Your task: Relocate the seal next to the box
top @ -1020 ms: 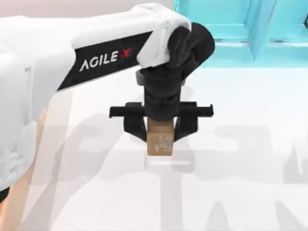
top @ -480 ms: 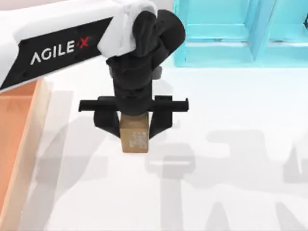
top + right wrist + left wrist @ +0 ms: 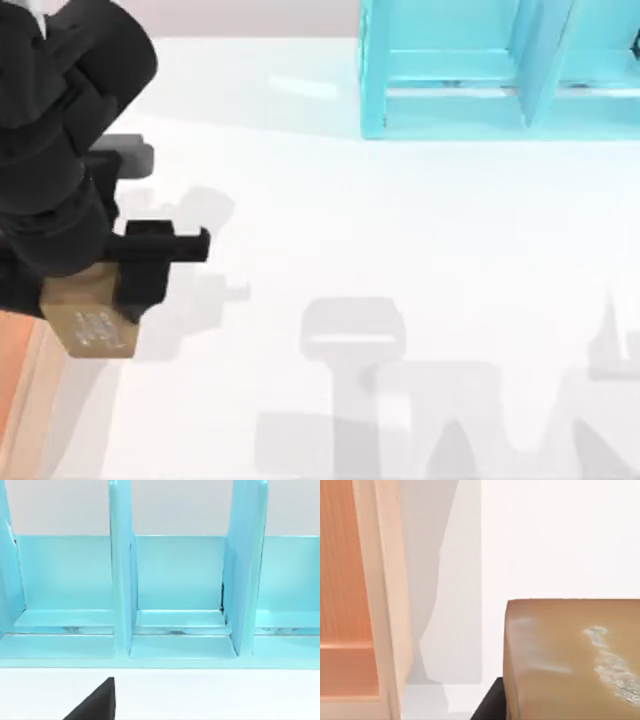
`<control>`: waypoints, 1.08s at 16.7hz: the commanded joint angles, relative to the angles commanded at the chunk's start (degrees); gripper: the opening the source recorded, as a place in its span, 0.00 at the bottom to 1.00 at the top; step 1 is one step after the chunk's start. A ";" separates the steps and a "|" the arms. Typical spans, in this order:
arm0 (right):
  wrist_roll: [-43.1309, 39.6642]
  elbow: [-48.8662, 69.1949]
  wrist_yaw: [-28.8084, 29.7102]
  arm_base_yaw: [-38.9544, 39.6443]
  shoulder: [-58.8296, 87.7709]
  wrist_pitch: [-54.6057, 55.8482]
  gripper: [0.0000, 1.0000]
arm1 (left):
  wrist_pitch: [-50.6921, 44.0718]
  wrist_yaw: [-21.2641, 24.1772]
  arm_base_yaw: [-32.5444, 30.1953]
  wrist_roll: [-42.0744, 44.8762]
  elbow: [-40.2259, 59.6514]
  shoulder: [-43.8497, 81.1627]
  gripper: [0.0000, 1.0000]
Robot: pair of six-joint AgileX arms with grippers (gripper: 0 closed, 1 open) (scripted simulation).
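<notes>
Top view first, reading from the table's left edge: you can see a strip of the box (image 3: 22,395), its orange inside and pale rim running along that edge. Just beside the rim, your left gripper (image 3: 85,300) pinches the seal (image 3: 90,315) between its black fingers, the white engraved face turned up toward the camera. One finger (image 3: 145,275) is plain on the seal's right side; the other is mostly hidden under the wrist.

Left wrist view agrees: the box rim (image 3: 387,605) stands close by, a band of bare table (image 3: 460,580) lies between it and the seal (image 3: 570,655), and the block looks to be held clear of the surface, though you cannot judge the gap with certainty.

Farther right, the middle of the table carries nothing but shadows, and the light blue shelf (image 3: 500,70) sits along the far edge. Your right arm is parked; its wrist view faces the shelf compartments (image 3: 175,580), with a dark finger tip (image 3: 97,702) at the lower edge, and you cannot tell how its fingers stand.

By these pictures the carry is nearly done: the seal is already beside the box. What remains, most likely, is lowering it into the box, spreading the fingers, and pulling the arm away.
</notes>
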 joint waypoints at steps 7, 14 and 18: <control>0.00 0.00 0.00 0.00 0.00 0.00 1.00 | -1.87 0.11 3.36 3.19 -5.38 -6.50 0.00; 0.00 0.00 0.00 0.00 0.00 0.00 1.00 | 6.40 0.08 3.36 3.52 -12.90 -5.97 0.00; 0.00 0.00 0.00 0.00 0.00 0.00 1.00 | 12.93 0.11 3.66 3.54 -19.13 -5.46 0.00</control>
